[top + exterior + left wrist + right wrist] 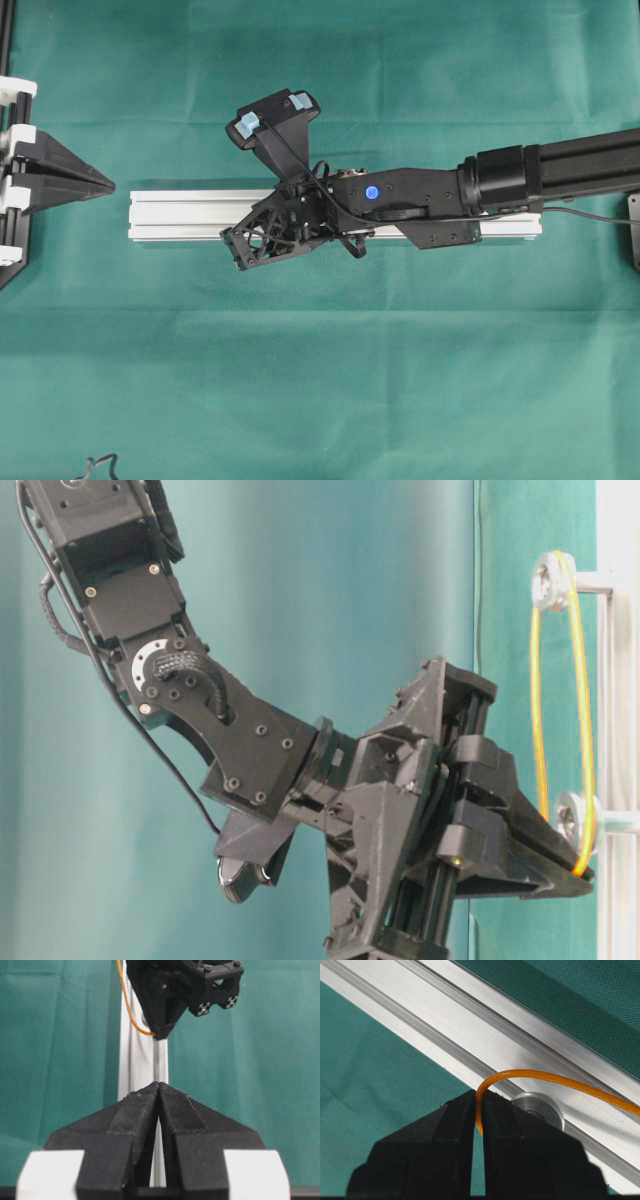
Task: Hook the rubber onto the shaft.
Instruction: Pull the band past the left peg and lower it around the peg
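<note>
The aluminium rail (180,215) lies across the green cloth. In the table-level view the orange rubber (583,710) loops round one silver shaft (550,580) and stretches along the rail past a second shaft (573,817). My right gripper (478,1097) is shut on the rubber (545,1076), its tips just beside that second shaft (538,1106). The same gripper (245,248) hangs over the rail's left part. My left gripper (158,1085) is shut on nothing, at the far left (105,185) off the rail's end, facing the right gripper (159,1035).
A black frame (5,60) runs down the left edge of the overhead view. A black cable (98,465) lies at the bottom left and a grey bracket (634,230) at the right edge. The right arm (560,170) spans the rail's right half.
</note>
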`<act>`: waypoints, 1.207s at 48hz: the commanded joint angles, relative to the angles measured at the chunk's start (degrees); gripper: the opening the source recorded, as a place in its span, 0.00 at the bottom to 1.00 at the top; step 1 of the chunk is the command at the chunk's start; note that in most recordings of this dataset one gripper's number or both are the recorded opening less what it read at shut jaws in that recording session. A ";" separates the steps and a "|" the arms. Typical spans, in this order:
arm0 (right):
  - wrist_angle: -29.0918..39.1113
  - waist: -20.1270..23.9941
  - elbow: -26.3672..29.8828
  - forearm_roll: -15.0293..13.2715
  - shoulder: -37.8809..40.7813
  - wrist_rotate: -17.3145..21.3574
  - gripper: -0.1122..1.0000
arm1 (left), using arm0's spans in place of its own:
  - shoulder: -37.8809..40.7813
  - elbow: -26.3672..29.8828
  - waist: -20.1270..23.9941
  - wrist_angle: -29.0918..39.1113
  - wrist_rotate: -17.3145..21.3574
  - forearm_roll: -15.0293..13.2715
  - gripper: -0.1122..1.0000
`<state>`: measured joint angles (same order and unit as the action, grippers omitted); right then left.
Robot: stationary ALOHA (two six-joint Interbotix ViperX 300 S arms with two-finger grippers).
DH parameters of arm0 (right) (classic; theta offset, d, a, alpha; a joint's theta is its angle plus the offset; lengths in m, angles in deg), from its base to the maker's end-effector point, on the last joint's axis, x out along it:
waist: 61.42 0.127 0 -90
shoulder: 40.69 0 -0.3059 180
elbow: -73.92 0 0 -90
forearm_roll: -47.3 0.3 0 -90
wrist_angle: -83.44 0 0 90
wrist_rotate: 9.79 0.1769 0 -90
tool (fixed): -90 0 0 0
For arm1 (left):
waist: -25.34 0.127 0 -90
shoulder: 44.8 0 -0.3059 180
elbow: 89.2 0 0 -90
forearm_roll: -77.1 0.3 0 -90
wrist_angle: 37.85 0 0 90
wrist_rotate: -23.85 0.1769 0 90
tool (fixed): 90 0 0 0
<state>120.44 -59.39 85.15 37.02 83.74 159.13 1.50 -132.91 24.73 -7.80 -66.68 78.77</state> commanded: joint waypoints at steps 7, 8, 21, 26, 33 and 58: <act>-0.44 0.09 1.32 0.70 -0.35 -0.09 0.16 | 0.35 1.85 -0.09 -0.35 -0.09 0.09 0.10; -0.44 0.09 1.32 0.79 -0.35 -0.09 0.16 | 0.35 1.85 -0.09 -0.26 -0.09 0.09 0.10; -0.44 0.44 1.14 1.76 0.00 -0.18 0.16 | 0.35 1.85 -0.09 -0.26 0.00 0.09 0.10; -0.35 0.70 0.97 2.20 0.00 -0.18 0.16 | 0.35 1.85 -0.09 -0.26 0.00 0.18 0.10; -0.18 1.32 0.88 2.20 0.00 -0.09 0.16 | 0.35 1.85 -0.09 -0.26 0.00 0.09 0.10; 1.49 2.37 0.09 1.58 -1.67 -0.18 0.16 | 0.35 1.85 -0.18 -0.26 -0.09 0.09 0.10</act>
<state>121.58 -57.64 85.15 38.78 84.62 158.87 1.50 -132.91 24.73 -7.88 -66.68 78.77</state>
